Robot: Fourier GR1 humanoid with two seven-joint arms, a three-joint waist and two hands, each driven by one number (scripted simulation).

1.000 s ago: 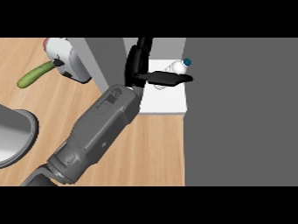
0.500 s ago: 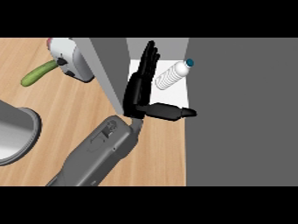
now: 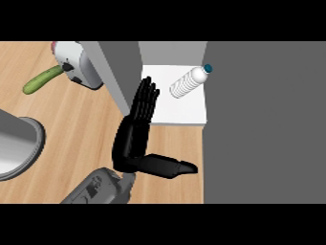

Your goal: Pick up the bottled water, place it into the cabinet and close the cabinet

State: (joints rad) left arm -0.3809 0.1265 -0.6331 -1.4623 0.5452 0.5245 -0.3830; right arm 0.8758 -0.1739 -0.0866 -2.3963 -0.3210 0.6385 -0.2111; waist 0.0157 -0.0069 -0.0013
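Since half a second ago the right hand (image 3: 138, 129) has drawn back from the bottled water (image 3: 187, 83), and its fingers, which a second ago reached past the bottle, are still stretched out straight; the bottle itself has settled on its side and lies alone. The hand holds nothing: its fingers (image 3: 146, 98) point up the view along the grey cabinet door (image 3: 117, 72), close together and flat, while the thumb (image 3: 169, 166) juts out sideways to the right, low over the tabletop (image 3: 66, 115). The grey forearm (image 3: 102, 189) enters from the lower edge and bends sharply at the wrist. The fingertips reach over the left edge of the white cabinet shelf (image 3: 183, 112) but stay apart from the bottle. The bottled water is clear and ribbed with a blue cap, lying tilted on the shelf inside the open cabinet, cap toward the upper right near the dark grey wall (image 3: 271, 119). The left hand is out of sight. On the tabletop to the left lie a green cucumber (image 3: 41, 79), a white appliance (image 3: 77, 64) beside it, and part of a grey round basin (image 3: 6, 143).
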